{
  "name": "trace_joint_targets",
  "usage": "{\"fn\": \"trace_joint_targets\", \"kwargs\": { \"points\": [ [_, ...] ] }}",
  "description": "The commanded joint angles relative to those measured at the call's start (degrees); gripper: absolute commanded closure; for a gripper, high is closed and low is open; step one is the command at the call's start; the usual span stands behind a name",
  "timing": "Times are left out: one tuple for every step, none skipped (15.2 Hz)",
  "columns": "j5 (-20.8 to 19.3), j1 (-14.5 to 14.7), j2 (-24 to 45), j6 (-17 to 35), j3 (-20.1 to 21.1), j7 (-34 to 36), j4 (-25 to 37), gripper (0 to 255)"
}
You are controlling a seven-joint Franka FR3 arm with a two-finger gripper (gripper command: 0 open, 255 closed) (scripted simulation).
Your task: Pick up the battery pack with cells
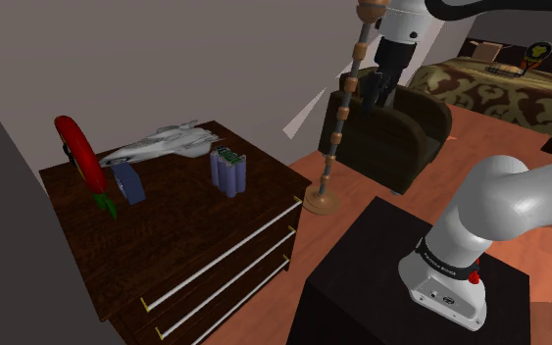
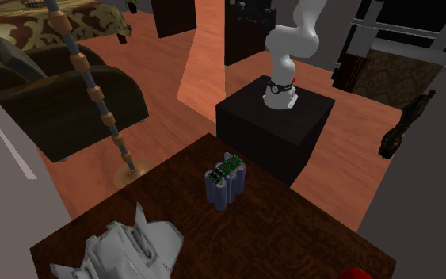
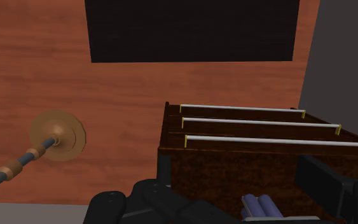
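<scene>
The battery pack (image 1: 228, 171) is a bundle of blue-grey upright cells with a green board on top. It stands on the dark wooden dresser (image 1: 185, 230), toward the drawer-front edge. It also appears in the second exterior view (image 2: 225, 184). My black gripper (image 1: 374, 90) hangs high above the floor, well away from the dresser, next to the armchair. In the wrist view the gripper (image 3: 237, 165) is open, its fingers (image 3: 327, 188) wide apart with nothing between them. The battery pack (image 3: 260, 205) lies far below it on the dresser top (image 3: 234, 175).
A white spaceship model (image 1: 166, 145), a blue block (image 1: 128, 183) and a red object (image 1: 82, 157) share the dresser. A beaded floor lamp (image 1: 345, 113) stands between dresser and dark armchair (image 1: 406, 137). A bed (image 1: 499, 88) lies behind. The black stand (image 1: 401, 284) is at lower right.
</scene>
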Motion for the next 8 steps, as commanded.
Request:
{"fn": "trace_joint_targets", "kwargs": {
  "points": [
    [0.0, 0.0, 0.0, 0.0, 0.0, 0.0, 0.0, 0],
    [0.4, 0.2, 1.7, 1.5, 1.0, 1.2, 0.2, 0],
    [0.7, 0.3, 3.5, 3.0, 2.0, 2.3, 0.6, 0],
    [1.0, 0.4, 5.3, 4.4, 2.9, 3.5, 1.0, 0],
    [1.2, 0.5, 7.2, 5.8, 3.9, 4.7, 1.5, 0],
    [1.3, 0.6, 9.1, 7.2, 4.8, 5.9, 2.1, 0],
    [1.4, 0.6, 11.1, 8.5, 5.7, 7.0, 2.7, 0],
    [1.4, 0.6, 13.1, 9.7, 6.6, 8.2, 3.5, 0]
  ]
}}
